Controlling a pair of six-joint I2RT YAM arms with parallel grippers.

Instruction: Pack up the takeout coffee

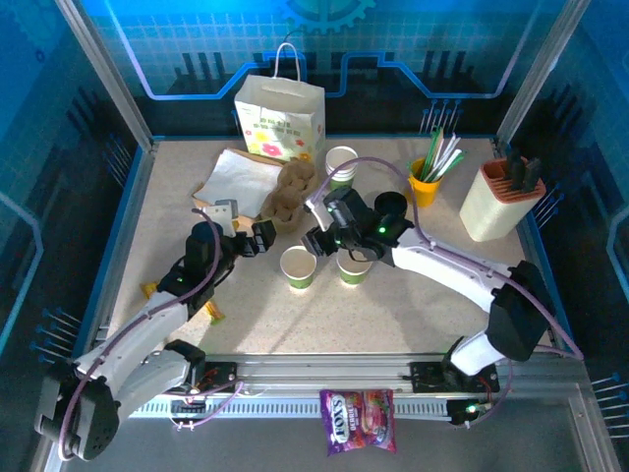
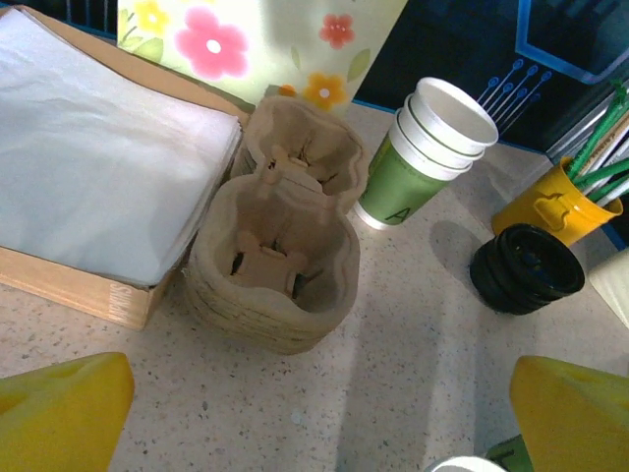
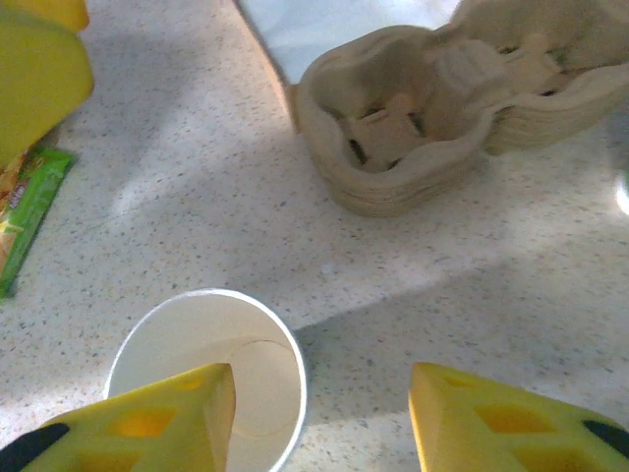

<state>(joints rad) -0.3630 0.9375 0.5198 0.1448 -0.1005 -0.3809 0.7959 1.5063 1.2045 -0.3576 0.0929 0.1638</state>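
Seen from above, two lidless paper coffee cups, the left cup (image 1: 298,267) and the right cup (image 1: 354,267), stand upright side by side on the speckled bench (image 1: 295,324), white above and green below, just in front of a stack of pulp cup carriers (image 1: 290,194). The left gripper (image 1: 261,238) hangs beside the carriers' near end, while the right gripper (image 1: 319,239) sits just behind the two cups. A stack of black lids (image 1: 390,206) rests past the right arm, near a stack of spare cups (image 1: 341,162), a yellow cup of straws (image 1: 425,184) and a flowered paper bag (image 1: 280,116). From the left wrist, the left arm's yellow fingers (image 2: 59,413) are spread wide with nothing between them, facing the carriers, the lids off to the right. From the right wrist, that arm's fingers (image 3: 501,423) are likewise spread; one overlaps the open mouth of the left cup, though whether it touches the rim cannot be told.
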